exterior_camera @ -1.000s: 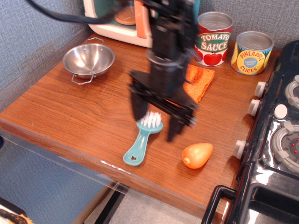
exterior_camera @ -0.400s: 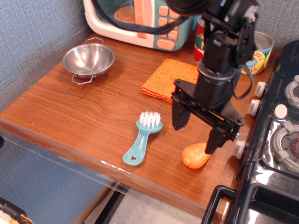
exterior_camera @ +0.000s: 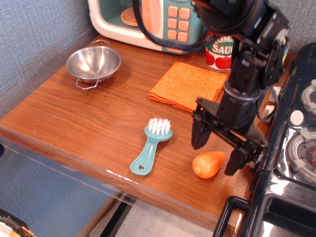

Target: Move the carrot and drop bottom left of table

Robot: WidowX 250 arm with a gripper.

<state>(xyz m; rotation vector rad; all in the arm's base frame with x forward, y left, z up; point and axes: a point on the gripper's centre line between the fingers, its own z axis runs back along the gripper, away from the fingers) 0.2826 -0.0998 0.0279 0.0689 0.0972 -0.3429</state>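
One carrot lies on its side near the table's front edge, just beside the stove. One gripper hangs above it, jaws spread wide, one finger on each side of the carrot, holding nothing. Also counted: one teal brush, one orange cloth, one steel bowl, one tomato sauce can, one toy microwave.

Orange carrot and orange cloth on brown wood-grain table; teal brush with white bristles; silver bowl; black tool; black stove.
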